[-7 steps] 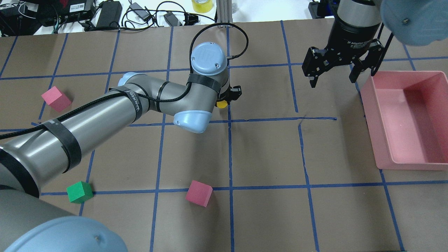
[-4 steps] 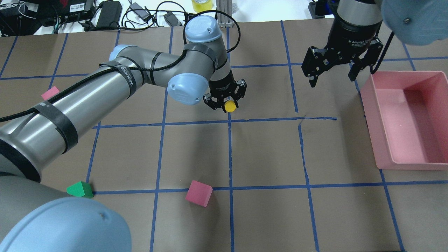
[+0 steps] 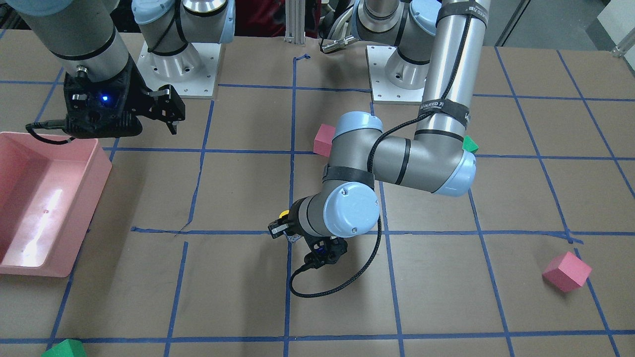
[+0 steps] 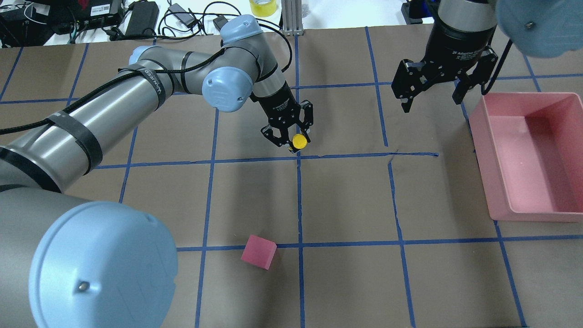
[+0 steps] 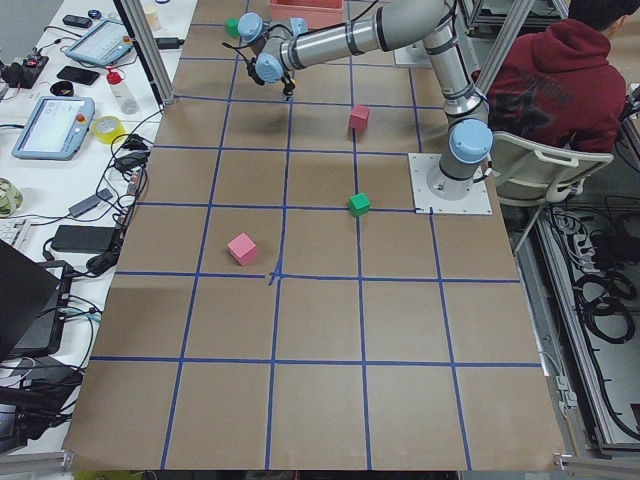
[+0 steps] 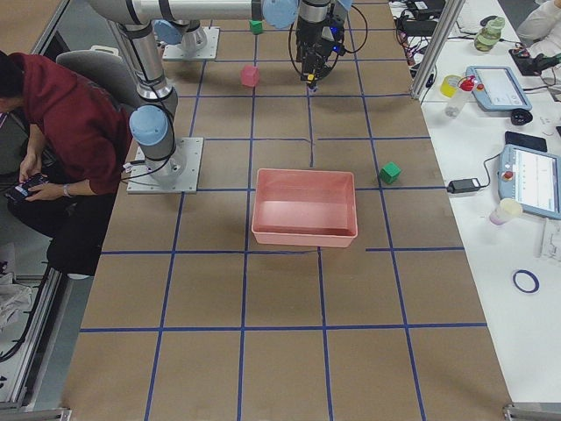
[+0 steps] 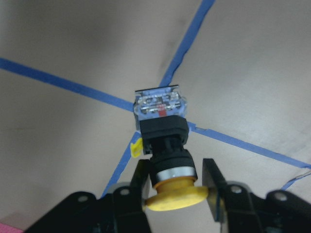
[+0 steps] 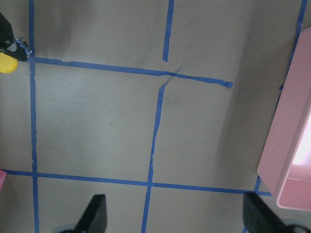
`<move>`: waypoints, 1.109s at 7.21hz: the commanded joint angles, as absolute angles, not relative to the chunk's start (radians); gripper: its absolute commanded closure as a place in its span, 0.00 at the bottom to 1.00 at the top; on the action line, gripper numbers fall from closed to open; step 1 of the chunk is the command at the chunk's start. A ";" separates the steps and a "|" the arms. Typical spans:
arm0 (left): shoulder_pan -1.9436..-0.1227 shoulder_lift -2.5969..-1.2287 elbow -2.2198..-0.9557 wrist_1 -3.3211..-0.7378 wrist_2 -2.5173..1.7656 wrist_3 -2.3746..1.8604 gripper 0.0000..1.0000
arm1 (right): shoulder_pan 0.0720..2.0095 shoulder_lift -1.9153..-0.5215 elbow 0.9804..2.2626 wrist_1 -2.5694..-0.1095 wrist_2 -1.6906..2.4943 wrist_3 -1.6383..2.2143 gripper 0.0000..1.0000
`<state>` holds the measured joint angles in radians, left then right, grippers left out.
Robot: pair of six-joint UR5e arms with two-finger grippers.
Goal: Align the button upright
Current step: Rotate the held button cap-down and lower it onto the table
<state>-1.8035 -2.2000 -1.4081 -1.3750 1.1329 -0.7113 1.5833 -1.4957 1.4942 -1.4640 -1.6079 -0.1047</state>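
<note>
— Where was the small button (image 7: 163, 131) (image 4: 299, 141), with its yellow cap, black body and grey-blue base?
— In the left claw (image 7: 172, 182) (image 4: 294, 143), whose fingers were closed on its cap end. Its base pointed down at a crossing of blue tape lines (image 4: 299, 157) on the brown paper worktop (image 4: 346, 200); I could not tell whether it touched.
— And the right claw (image 4: 430, 104)?
— It hung spread wide, near the pink plastic bin (image 4: 528, 213).

button (image 7: 163, 131): one is showing | pink cubes (image 5: 241, 248) (image 5: 358, 118): two are sitting out | green cubes (image 6: 390, 172) (image 6: 255, 26): two, I think, are showing, one is looking tiny | pink box (image 4: 533, 214): one is sitting
</note>
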 commanded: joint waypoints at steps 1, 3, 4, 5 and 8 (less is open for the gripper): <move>-1.784 -2.249 -1.372 -1.406 1.065 -0.719 1.00 | 1.582 -1.494 1.500 -1.465 -1.612 -0.115 0.00; -1.775 -2.252 -1.371 -1.413 1.069 -0.715 1.00 | 1.574 -1.494 1.503 -1.466 -1.624 -0.175 0.00; -1.775 -2.252 -1.376 -1.411 1.074 -0.710 0.93 | 1.575 -1.494 1.505 -1.466 -1.621 -0.176 0.00; -1.773 -2.250 -1.379 -1.411 1.074 -0.704 0.31 | 1.577 -1.496 1.505 -1.466 -1.612 -0.176 0.00; -1.706 -2.177 -1.368 -1.492 1.104 -0.695 0.00 | 1.575 -1.494 1.505 -1.466 -1.621 -0.176 0.00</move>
<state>-1.7481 -2.2212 -1.3765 -1.4353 1.0848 -0.7023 1.5760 -1.4944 1.5048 -1.4661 -1.6191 -0.1762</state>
